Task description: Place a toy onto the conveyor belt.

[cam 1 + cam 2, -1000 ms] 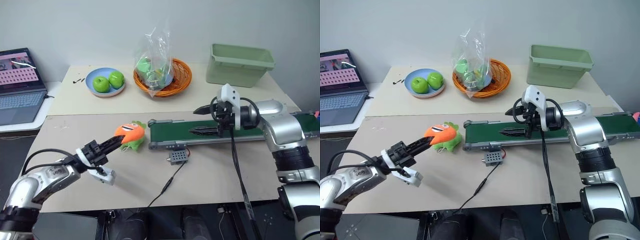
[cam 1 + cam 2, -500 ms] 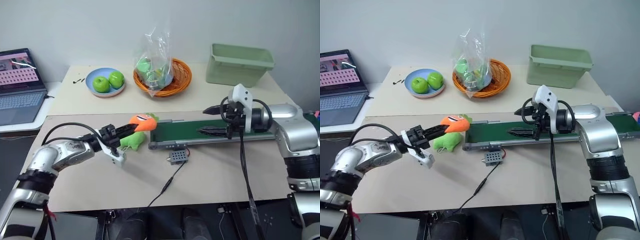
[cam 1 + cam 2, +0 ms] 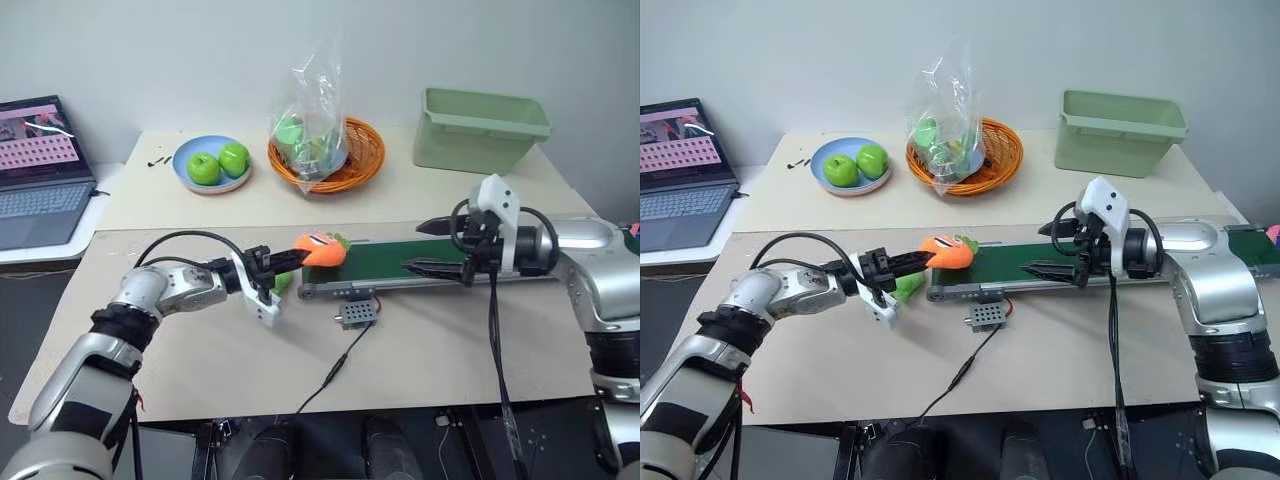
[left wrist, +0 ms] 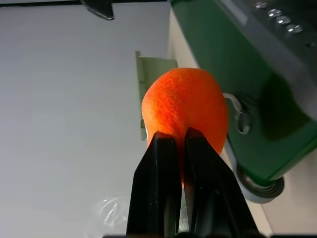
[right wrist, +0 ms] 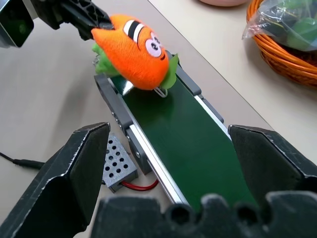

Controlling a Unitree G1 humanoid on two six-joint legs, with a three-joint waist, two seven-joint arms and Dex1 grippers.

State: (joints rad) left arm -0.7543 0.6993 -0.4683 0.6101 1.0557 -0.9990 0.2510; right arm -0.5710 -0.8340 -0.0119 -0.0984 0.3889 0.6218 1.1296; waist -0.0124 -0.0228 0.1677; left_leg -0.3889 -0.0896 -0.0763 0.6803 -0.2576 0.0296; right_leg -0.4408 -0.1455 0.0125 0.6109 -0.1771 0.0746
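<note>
At your 12 o'clock on the far table you have an orange wicker basket (image 3: 327, 160) holding a clear plastic bag (image 3: 314, 110) with green things inside. At 11 o'clock sits a blue plate (image 3: 210, 165) with two green apples (image 3: 219, 163), and at 1 o'clock a pale green bin (image 3: 480, 130). A laptop (image 3: 42, 170) stands open at 10 o'clock; its screen shows pink rows too small to read. No brand or label can be read anywhere.

The conveyor belt (image 3: 400, 262) runs from the middle of the near table toward 3 o'clock. Just below its left end lies a small grey perforated box (image 3: 356, 313) on red wires, with a black cable (image 3: 335, 368) trailing toward you. A lime-green plush (image 3: 281, 283) lies on the table just left of the belt's end, partly hidden behind your left arm.

Your left gripper (image 3: 283, 261) has its two black fingers (image 4: 163, 183) pressed almost together, pinching the rear of the toy (image 3: 320, 249). The toy sticks out beyond the fingertips, held in the air over the belt's left roller end, its face turned up and its green tuft pointing toward 3 o'clock.

Your right gripper (image 3: 428, 246) hovers over the middle of the belt with its fingers spread wide and nothing between them, pointing toward the toy and well apart from it.
</note>
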